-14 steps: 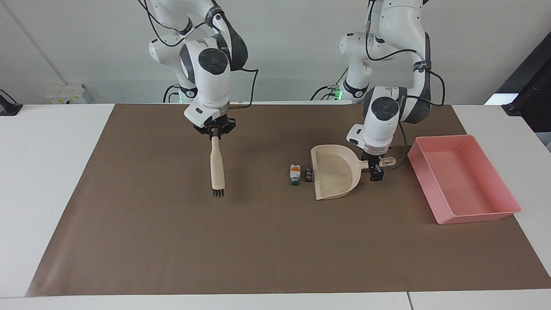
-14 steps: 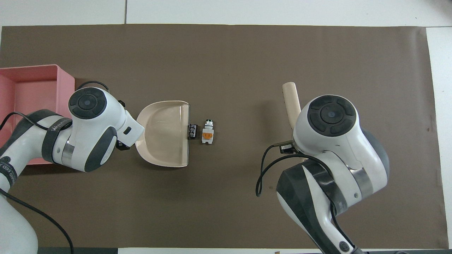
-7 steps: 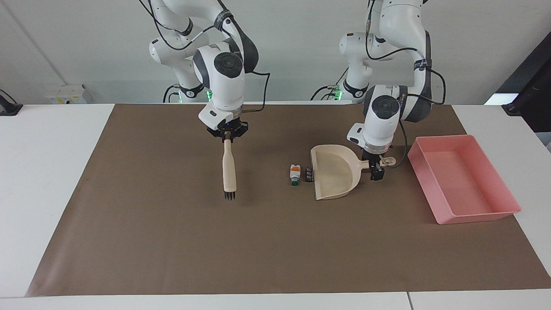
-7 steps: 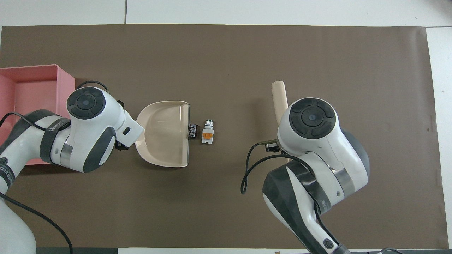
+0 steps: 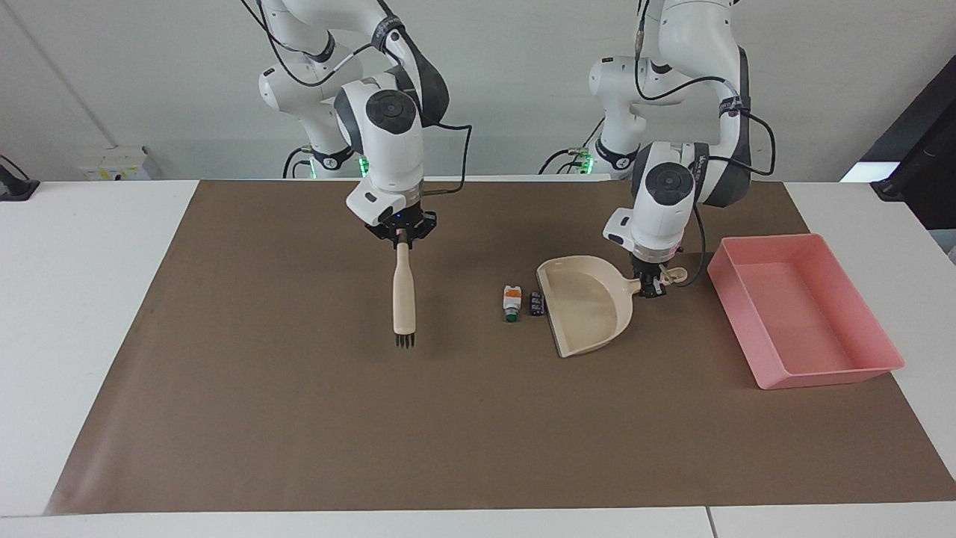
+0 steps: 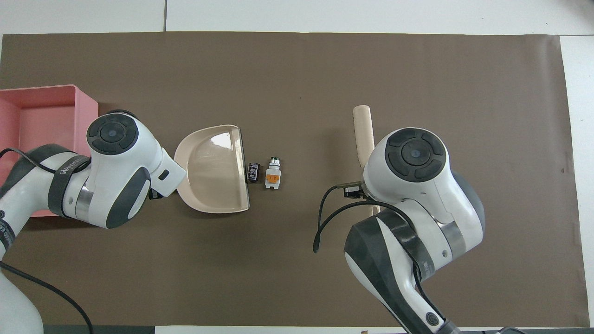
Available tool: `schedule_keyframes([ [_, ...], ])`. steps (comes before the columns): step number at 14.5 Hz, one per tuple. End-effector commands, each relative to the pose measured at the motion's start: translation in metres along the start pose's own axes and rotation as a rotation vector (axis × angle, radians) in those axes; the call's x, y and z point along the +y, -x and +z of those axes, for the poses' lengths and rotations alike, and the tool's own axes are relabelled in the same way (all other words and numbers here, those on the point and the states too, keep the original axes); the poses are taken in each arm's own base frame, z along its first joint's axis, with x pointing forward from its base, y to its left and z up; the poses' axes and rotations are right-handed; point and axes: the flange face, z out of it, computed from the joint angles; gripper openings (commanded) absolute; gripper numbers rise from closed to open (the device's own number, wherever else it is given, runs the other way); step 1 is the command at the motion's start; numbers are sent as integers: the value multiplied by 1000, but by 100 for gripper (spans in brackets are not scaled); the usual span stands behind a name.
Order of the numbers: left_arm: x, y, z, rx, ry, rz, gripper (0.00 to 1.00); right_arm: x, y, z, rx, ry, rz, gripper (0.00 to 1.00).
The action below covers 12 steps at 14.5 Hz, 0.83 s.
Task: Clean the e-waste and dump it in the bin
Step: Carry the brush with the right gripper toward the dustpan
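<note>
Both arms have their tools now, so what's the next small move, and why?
Probably carry the brush in the right gripper across to the white cylinder and lower its bristles beside it. Both e-waste pieces lie on the mat at the mouth of the dustpan, held by the left gripper, unswept.

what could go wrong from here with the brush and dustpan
1. The black block lies right at the lip of the dustpan, which the left gripper holds tilted; a sweep could push it under the raised edge instead of in.
2. The right gripper holds the brush by its handle's top end, so the bristles may swing and flick the white cylinder sideways.
3. A tilted carry to the bin could spill.
</note>
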Motion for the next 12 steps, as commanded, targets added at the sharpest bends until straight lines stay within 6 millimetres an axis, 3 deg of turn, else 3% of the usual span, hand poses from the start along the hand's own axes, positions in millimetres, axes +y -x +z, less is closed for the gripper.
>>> schedule_keyframes([
  [1, 4, -4, -14, -30, 1, 44, 0, -7, 2, 5, 6, -46, 43, 0],
  [5, 12, -32, -30, -150, -63, 141, 0, -63, 11, 44, -12, -15, 33, 0],
  [9, 16, -39, -29, -207, -106, 167, 0, -133, 11, 80, -40, 46, -70, 0],
  [11, 17, -40, -22, -209, -99, 166, 0, -139, 20, 83, -79, 71, -88, 0],
  [12, 16, -41, -21, -210, -97, 160, 0, -152, 32, 84, -90, 73, -119, 0],
])
